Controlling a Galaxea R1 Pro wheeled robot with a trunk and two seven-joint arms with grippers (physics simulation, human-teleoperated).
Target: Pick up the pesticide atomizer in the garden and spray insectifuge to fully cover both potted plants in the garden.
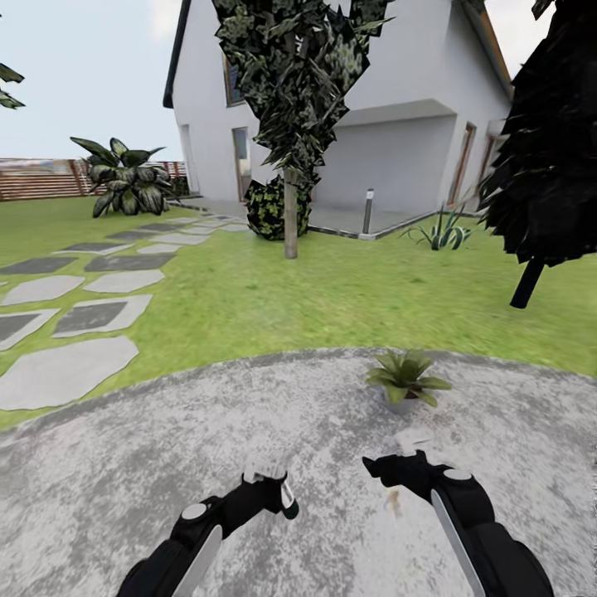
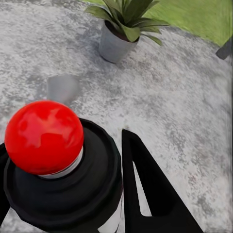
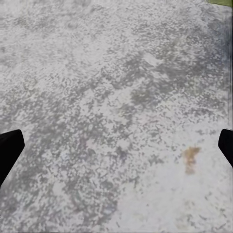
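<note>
On the grey patio [image 1: 207, 431], the left gripper [image 1: 269, 489] is clamped on the pesticide atomizer [image 2: 53, 160], red dot uppermost, with one potted plant [image 1: 405, 380] a little ahead, nearer the right arm. The right gripper [image 1: 396, 471] hangs with its fingers apart, holding nothing. The nozzle may well be aimed off the leaves, so spray could land on paving. No writing is legible anywhere.

- Head cam sits high, looking forward and down over the grey patio [image 1: 207, 431] toward lawn and house [image 1: 398, 124].
- Left wrist cam is low, facing the potted plant [image 2: 121, 29], which the head view shares.
- Right wrist cam stares straight down at the paving, close.
</note>
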